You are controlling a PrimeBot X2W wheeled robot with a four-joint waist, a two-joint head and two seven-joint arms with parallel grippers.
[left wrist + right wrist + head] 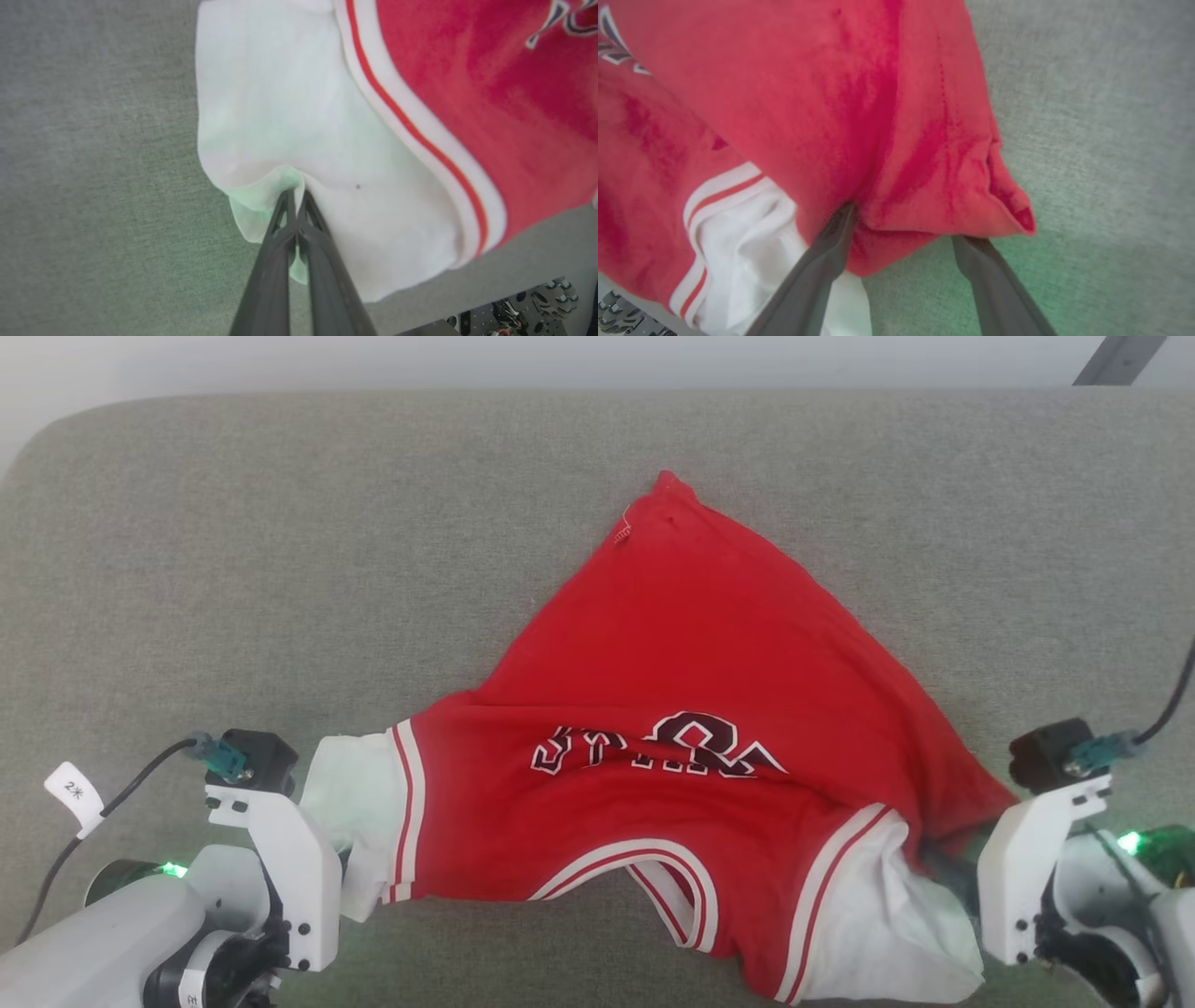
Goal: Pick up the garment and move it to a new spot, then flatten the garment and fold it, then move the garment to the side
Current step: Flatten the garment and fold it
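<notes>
Red cloth with white sleeves, the garment (691, 653) lies spread on a grey fabric pad (280, 569), over the middle and right of the pad, from its near side almost to its far edge. It is pulled into a rough triangle: one red corner peaks toward the far edge of the pad, while the striped neckline and both sleeves lie along the near edge. The black, white-outlined lettering across the chest reads upside down in the head view and is partly creased. The left sleeve (355, 812) is held by the left gripper (295, 193), whose dark fingers are pressed together on a fold at the sleeve's edge. At the other end, the right gripper (901, 224) has its fingers well apart. A bunched fold of red cloth sits between them, just beside the right sleeve (878, 915), and both fingertips are tucked under the fabric. A dark cable (140, 775) with a white tag (75, 793) runs over the pad's near left corner. Green light glows on both wrists.
</notes>
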